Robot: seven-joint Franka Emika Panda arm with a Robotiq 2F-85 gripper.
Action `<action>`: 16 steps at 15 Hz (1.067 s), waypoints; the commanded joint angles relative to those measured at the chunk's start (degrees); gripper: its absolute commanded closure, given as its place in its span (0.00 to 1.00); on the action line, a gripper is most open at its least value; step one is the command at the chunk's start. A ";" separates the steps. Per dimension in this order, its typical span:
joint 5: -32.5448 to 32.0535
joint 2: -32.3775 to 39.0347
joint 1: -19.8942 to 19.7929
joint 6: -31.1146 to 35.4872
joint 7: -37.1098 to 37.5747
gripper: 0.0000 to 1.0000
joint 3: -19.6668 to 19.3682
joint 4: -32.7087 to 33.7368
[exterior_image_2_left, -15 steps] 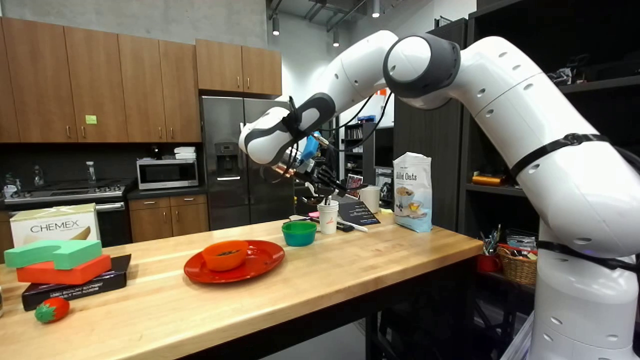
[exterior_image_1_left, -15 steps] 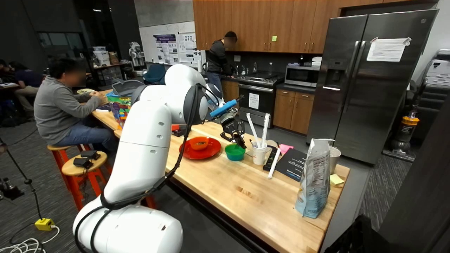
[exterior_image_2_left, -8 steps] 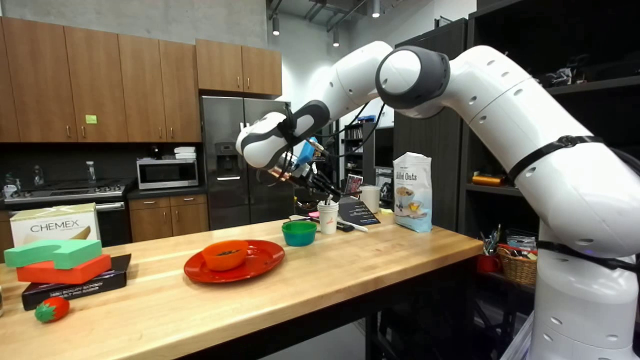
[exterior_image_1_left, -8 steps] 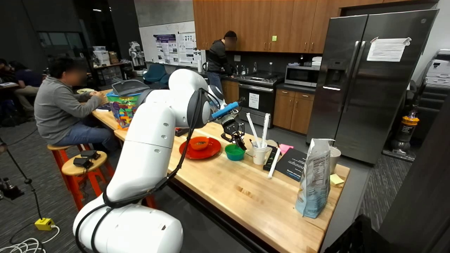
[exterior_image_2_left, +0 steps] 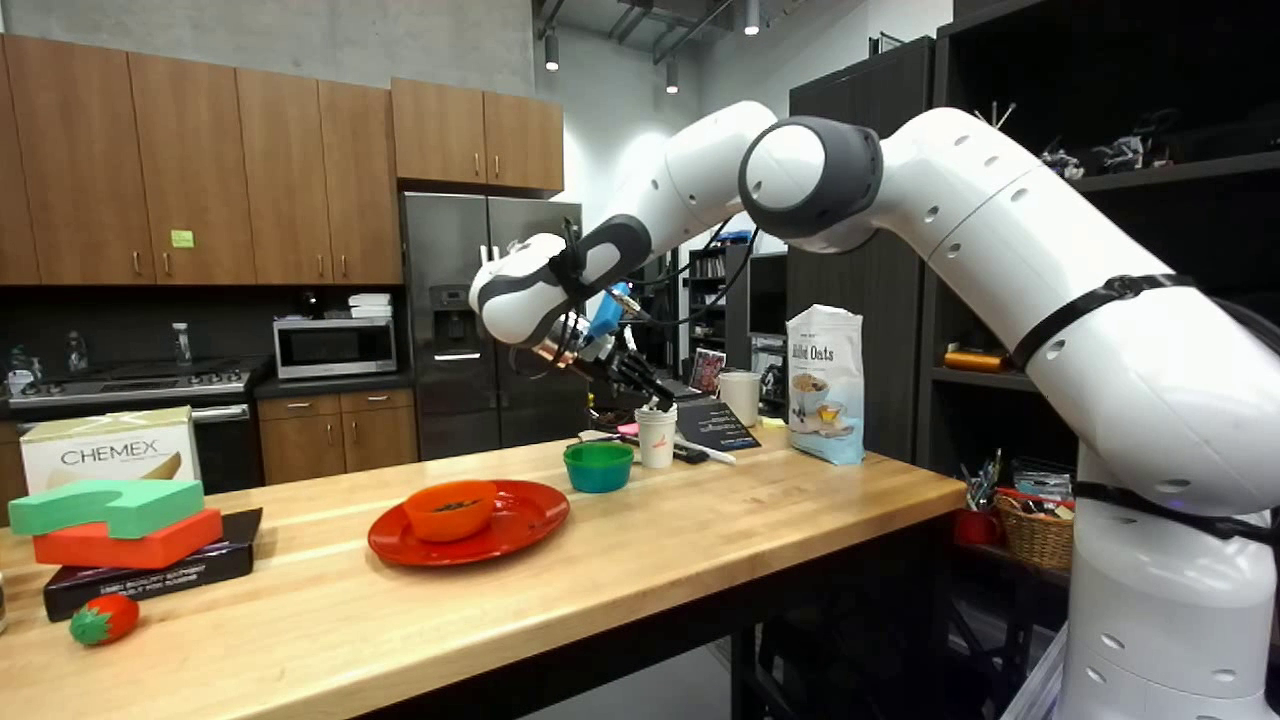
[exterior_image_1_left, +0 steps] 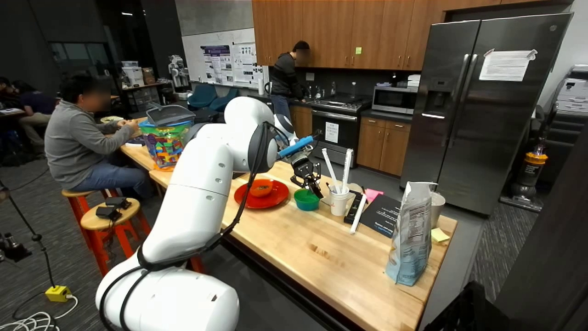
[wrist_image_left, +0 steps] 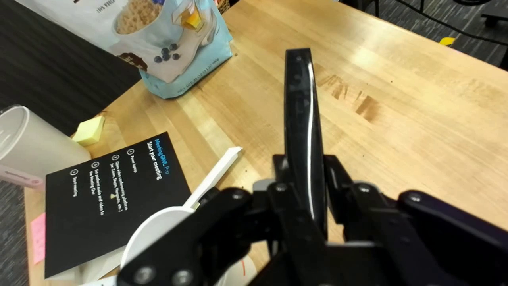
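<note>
Gripper (wrist_image_left: pixel 304 165), pinching a glossy black strip (wrist_image_left: pixel 300 99), had just dipped slightly near the white cup (exterior_image_1_left: pixel 339 207), so positioning apparently remained unfinished.

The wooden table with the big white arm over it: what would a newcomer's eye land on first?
Probably the white arm, arched over the table in both exterior views. Next, the bright dishes on it: an orange bowl on a red plate, with a green bowl beside the plate. In the middle of the wrist view, the jaws clasp a long black stick.
</note>
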 commanded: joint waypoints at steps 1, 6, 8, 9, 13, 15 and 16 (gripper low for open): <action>0.66 1.20 0.70 1.07 -0.48 0.94 -1.27 2.76; -0.92 1.79 1.90 3.86 0.18 0.94 -2.08 2.49; -1.29 2.13 2.38 3.76 0.33 0.94 -2.47 2.20; -1.73 2.29 2.79 3.41 0.51 0.94 -2.85 1.96; -6.84 3.00 5.39 0.64 2.72 0.94 -4.82 1.42; -10.23 3.31 6.63 -1.42 4.83 0.94 -5.48 1.25; -11.64 3.48 7.15 -2.48 5.97 0.94 -5.58 1.28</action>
